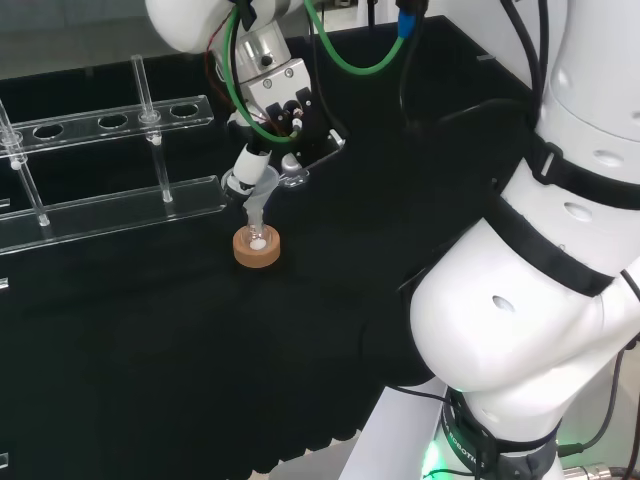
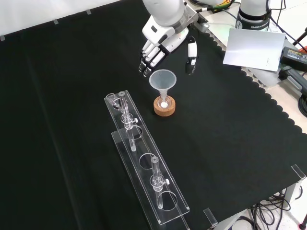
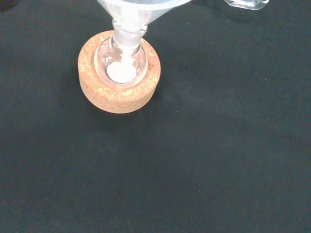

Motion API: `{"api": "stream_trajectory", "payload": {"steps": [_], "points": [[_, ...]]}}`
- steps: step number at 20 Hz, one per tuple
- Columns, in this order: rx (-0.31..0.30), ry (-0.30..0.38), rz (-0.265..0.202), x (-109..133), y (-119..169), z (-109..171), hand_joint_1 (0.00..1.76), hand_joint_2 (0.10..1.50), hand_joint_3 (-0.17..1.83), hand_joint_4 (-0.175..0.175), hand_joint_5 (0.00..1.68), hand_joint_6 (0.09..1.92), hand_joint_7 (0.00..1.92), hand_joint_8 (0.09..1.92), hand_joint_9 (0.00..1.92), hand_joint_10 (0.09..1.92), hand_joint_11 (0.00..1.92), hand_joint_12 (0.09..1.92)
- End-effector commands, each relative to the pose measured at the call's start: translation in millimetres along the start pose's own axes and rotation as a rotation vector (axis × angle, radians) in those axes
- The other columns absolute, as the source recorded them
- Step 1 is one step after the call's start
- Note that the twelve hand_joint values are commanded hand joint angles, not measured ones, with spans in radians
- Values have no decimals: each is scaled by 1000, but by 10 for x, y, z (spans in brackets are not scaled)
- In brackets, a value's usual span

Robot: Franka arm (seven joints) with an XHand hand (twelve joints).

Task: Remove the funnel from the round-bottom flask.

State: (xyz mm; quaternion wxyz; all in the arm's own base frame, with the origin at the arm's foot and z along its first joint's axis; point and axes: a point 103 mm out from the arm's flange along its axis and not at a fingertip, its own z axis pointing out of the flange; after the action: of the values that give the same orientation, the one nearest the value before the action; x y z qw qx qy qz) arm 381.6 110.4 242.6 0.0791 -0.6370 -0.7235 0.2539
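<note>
Funnel (image 2: 162,79) sat in the flask (image 2: 164,102) on a cork ring (image 2: 164,108), mid-cloth. Hand (image 2: 158,40) hovered beyond it, fingers spread, holding nothing. Light, slick, likely fragile; best grasped at the cone rim.

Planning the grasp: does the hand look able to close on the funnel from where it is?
Probably yes. The hand hangs just behind the funnel, fingers and thumb spread on either side of its rim, nothing between them. The rack stands well clear.

The robot hand (image 2: 163,40) hangs downward, fingers (image 2: 146,60) relaxed and spread.
</note>
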Motion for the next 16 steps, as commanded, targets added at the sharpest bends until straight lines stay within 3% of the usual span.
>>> {"api": "stream_trajectory", "payload": {"steps": [1,16], "points": [[22,-15,2,44,59,49,532,699,202,47,0,87,0,173,96,790,341,1433],[24,-25,-21,33,267,199,537,709,164,54,0,87,19,102,57,830,357,1438]]}}
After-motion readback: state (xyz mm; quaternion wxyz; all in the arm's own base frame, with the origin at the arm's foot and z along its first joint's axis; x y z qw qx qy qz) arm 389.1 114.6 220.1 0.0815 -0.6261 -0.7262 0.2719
